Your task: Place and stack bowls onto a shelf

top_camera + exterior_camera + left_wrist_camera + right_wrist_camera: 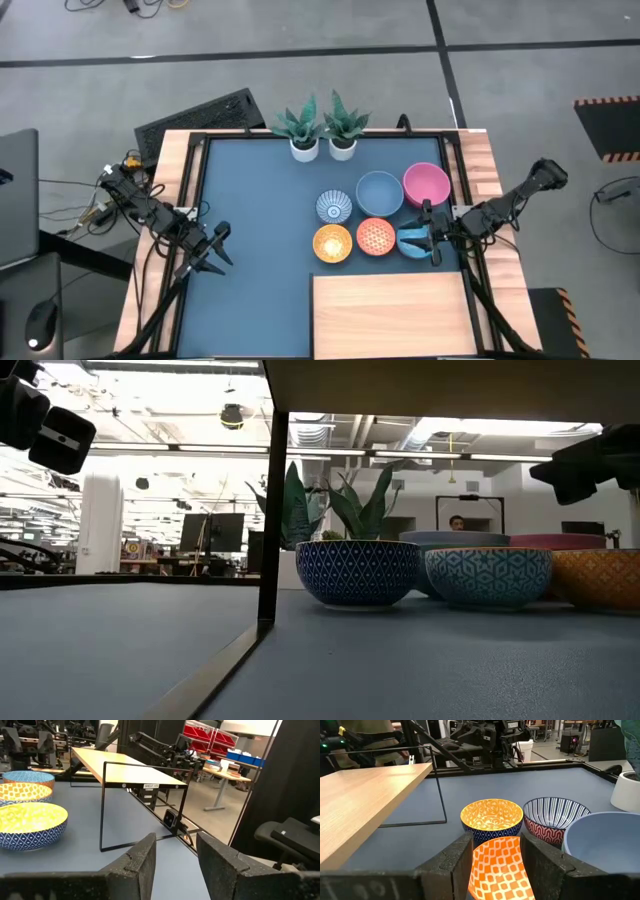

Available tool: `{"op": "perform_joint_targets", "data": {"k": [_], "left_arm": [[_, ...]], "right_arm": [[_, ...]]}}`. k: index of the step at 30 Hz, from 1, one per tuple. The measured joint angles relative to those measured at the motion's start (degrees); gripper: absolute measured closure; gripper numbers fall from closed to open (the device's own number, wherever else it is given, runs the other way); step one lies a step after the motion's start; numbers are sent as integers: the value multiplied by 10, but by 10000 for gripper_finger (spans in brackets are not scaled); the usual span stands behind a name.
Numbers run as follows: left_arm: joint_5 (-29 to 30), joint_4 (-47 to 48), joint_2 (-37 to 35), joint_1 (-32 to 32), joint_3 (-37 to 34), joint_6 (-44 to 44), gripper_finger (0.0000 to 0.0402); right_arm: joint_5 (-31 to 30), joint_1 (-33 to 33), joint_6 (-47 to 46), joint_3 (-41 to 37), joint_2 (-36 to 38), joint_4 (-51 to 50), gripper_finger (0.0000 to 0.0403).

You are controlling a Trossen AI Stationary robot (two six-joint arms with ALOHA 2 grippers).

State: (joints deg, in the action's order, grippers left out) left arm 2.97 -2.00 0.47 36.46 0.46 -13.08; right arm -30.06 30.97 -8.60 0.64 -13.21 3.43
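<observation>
Several bowls rest on their bases on the blue table: blue-white (334,207), grey-blue (379,192), pink (426,184), yellow (332,243), orange-red (375,236) and teal (408,240). The pale wood shelf (390,315) stands on thin black legs at the near edge. My right gripper (432,236) is open, above the teal bowl's right side and clear of it. The right wrist view (495,845) looks past its fingers to the orange-red bowl (497,865) and yellow bowl (491,817). My left gripper (215,250) is open and empty at the table's left.
Two white plant pots (322,148) stand at the far edge behind the bowls. The shelf's black leg frame (272,520) stands just in front of the bowl row. Bare blue tabletop (260,200) lies between my left gripper and the bowls.
</observation>
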Motion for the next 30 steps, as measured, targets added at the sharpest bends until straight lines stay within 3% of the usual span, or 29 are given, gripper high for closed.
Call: {"op": "perform_joint_targets", "data": {"k": [25,30], "left_arm": [[0,0,0,0,0,0,273],[44,-8,0,0,0,-13,273]], "right_arm": [[0,0,0,0,0,0,214],[0,0,0,0,0,0,214]]}}
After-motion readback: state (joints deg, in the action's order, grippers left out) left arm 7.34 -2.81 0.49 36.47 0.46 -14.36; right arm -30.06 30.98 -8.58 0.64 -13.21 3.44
